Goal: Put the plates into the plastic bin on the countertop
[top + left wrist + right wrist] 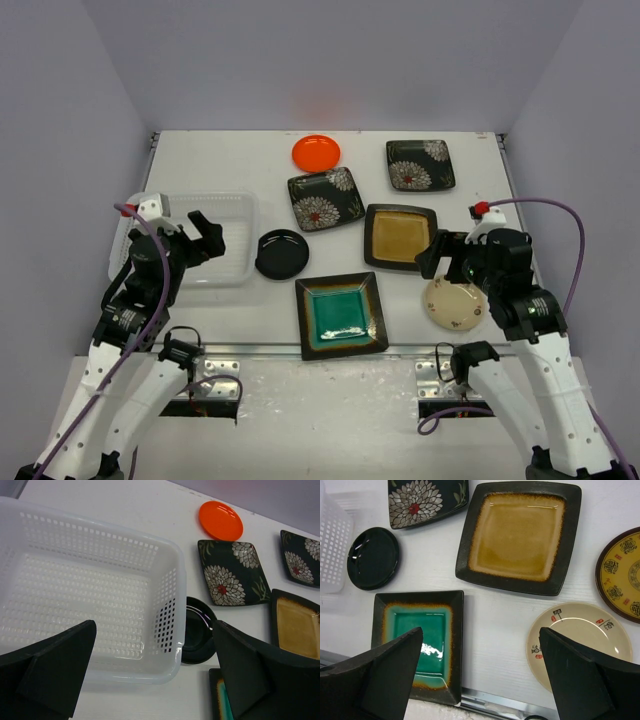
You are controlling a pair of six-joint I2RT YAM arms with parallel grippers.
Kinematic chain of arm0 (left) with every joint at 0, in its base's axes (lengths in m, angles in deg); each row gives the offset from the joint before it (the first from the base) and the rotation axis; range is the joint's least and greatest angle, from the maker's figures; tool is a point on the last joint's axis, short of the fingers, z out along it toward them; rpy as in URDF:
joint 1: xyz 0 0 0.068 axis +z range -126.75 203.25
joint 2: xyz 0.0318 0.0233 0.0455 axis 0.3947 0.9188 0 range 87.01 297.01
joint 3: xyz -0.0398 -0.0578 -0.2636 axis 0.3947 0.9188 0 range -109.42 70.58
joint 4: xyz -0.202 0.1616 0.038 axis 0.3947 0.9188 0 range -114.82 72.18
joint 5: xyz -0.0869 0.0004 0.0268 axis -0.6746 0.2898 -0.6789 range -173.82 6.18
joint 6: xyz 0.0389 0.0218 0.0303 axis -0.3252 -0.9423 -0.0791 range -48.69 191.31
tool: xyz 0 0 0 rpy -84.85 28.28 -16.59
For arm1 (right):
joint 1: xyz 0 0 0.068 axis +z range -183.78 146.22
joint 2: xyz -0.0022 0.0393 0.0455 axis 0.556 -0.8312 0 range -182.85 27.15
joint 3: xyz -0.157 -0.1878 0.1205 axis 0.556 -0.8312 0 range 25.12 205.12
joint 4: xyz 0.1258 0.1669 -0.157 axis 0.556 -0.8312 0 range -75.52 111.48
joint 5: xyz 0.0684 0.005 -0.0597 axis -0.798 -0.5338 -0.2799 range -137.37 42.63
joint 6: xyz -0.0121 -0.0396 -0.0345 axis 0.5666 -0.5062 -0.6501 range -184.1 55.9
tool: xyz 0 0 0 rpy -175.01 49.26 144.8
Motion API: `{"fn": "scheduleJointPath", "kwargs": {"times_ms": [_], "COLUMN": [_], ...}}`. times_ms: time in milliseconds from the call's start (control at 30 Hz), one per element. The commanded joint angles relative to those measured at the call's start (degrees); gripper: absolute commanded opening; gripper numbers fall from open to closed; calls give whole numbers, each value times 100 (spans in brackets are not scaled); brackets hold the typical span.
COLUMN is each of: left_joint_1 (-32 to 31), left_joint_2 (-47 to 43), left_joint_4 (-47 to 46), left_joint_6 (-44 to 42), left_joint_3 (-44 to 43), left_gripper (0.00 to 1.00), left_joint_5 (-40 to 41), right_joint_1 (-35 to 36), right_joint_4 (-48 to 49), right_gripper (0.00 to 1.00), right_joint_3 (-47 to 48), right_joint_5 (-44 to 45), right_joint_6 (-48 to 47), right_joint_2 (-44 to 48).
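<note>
Faintly, red and black characters on the cream plate (580, 630), too small to read, yellow plate (622, 575) cut off at the right edge, right gripper (480, 630) spread apart above the cream and amber plates (437, 640), left gripper (207, 235) wide apart over the right side of the bin (172, 580), bin on the countertop's left.

The shallow translucent white plastic bin (172, 597) has smooth perforated walls, the teal-glazed square plate (437, 630) and small round black plate (373, 557) gleam glossy, the amber square plate (517, 535) has a matt, grainy dark rim, and a brushed metal rail (505, 702) edges the smooth white tabletop (495, 625) at six o'clock.
</note>
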Motion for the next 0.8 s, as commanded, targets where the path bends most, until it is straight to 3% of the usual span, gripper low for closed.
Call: {"fn": "scheduleJointPath", "kwargs": {"times_ms": [0, 233, 333, 367, 500, 767], "left_joint_1": [-65, -81, -90, -90, -96, -233], "left_joint_2": [-121, -112, -91, -74, -42, -55], "left_joint_4": [-283, -305, -322, -322, -343, -466], "left_joint_6": [-14, 7, 7, 7, 1, -66], "left_joint_3": [21, 43, 60, 60, 69, 148], "left_gripper": [100, 100, 100, 100, 100, 100], "left_joint_5": [-69, -121, -188, -189, -269, -567], "right_joint_1": [-15, -15, -15, -15, -15, 249], "right_joint_4": [193, 761, 1395, 1426, 1269, 2641], "right_gripper": [99, 99, 99, 99, 99, 99], "right_joint_3": [-29, -441, -936, -993, -1062, -1988], "right_joint_5": [106, 111, -970, -1483, -1970, -2869], "right_joint_6": [-78, 216, 94, 93, 76, 181], "right_joint_2": [-18, 221, 176, 7, -1257, -2736]}}
